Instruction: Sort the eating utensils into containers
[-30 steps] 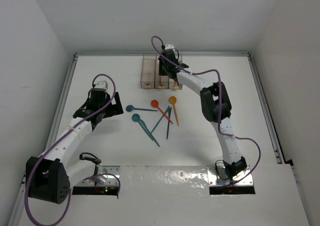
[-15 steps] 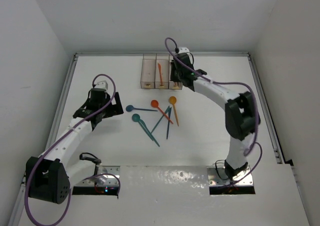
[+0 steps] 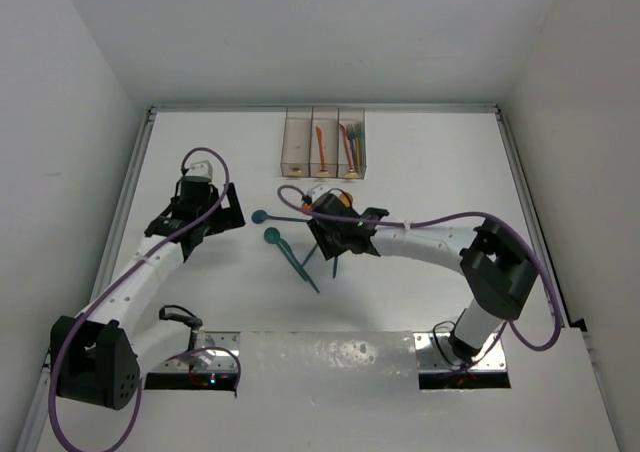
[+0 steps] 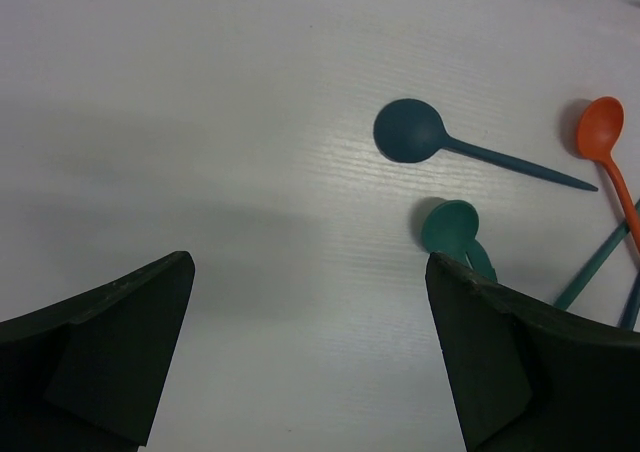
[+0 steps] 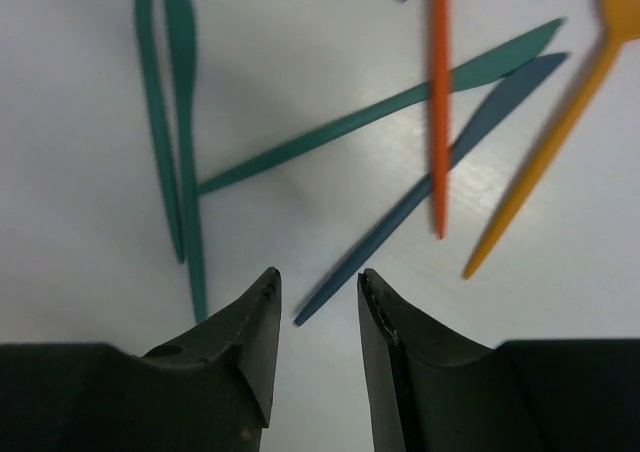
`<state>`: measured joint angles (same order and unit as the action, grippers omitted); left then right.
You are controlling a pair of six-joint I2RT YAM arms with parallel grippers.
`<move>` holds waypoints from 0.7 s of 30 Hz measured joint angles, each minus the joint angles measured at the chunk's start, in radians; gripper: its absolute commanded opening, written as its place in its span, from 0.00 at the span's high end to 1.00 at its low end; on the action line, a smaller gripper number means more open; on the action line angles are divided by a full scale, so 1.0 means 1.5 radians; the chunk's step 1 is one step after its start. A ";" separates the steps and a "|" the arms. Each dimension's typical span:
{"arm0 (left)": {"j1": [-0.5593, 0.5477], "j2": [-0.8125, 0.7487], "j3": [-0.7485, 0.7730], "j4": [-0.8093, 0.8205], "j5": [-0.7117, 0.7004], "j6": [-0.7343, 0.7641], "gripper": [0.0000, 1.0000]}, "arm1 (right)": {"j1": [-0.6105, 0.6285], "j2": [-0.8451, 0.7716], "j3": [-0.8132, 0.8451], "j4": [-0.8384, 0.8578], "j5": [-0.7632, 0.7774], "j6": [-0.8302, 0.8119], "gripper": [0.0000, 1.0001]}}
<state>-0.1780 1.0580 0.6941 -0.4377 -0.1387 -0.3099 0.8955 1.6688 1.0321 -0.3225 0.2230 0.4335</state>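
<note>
On the surface (image 3: 440, 172) right under the right pincer (image 5: 317, 290) we find the loose eating utensils fanned out. The blue knife (image 5: 430, 184) is the one we are lined up on. Its near tip lies in the narrow gap between the two fingers, and its long axis runs away up and to the right, slanted rather than square to the closing line. The jaws stand a little apart and hold nothing.

A teal knife (image 5: 380, 107) lies just beyond at nearly the same slant, and a red-orange handle (image 5: 438, 102) crosses both, so we judge the free near end the cleanest place to grip, perhaps after a small wrist turn.

Our left pincer (image 4: 308, 302) is spread wide and empty. It sits off to the left, with a blue spoon and a teal spoon (image 4: 450, 225) close to it, so the right arm is plainly nearer.

The containers (image 3: 298, 132) stand at the far edge, well apart from the pile, with utensils already in the middle and right bins.
</note>
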 measured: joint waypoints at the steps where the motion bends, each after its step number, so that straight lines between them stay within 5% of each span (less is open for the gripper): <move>1: 0.000 -0.002 0.001 -0.001 -0.009 -0.005 0.00 | 0.018 0.000 -0.007 -0.001 -0.001 -0.002 0.63; 21: 0.000 -0.029 0.004 -0.045 -0.110 -0.060 0.01 | 0.126 0.107 -0.016 0.039 -0.023 0.009 0.62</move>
<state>-0.1780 1.0149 0.6994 -0.5049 -0.3042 -0.4004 1.0843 1.8290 1.0088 -0.2634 0.1883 0.4465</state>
